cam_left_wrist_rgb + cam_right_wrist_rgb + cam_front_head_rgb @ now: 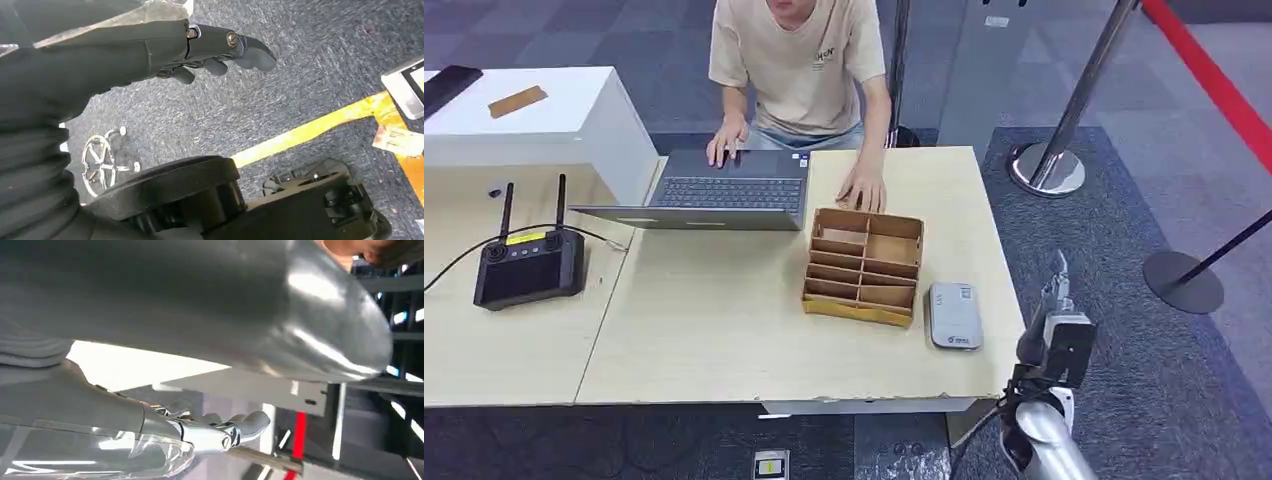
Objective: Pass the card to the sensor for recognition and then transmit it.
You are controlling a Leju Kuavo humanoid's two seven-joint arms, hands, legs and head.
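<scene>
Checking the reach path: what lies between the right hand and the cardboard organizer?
In the head view, the grey card reader lies between the right hand and the cardboard organizer.

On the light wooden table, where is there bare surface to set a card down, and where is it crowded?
Bare: the wide stretch between the laptop and the table's near edge, left of the cardboard organizer; also the far right corner. Crowded: the right side, where the organizer and grey card reader sit close together, with a person's hand behind.

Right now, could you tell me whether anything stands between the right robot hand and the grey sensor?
Nothing visible does. The right robot hand is just off the table's edge; the grey sensor lies near that edge, bare tabletop between them.
</scene>
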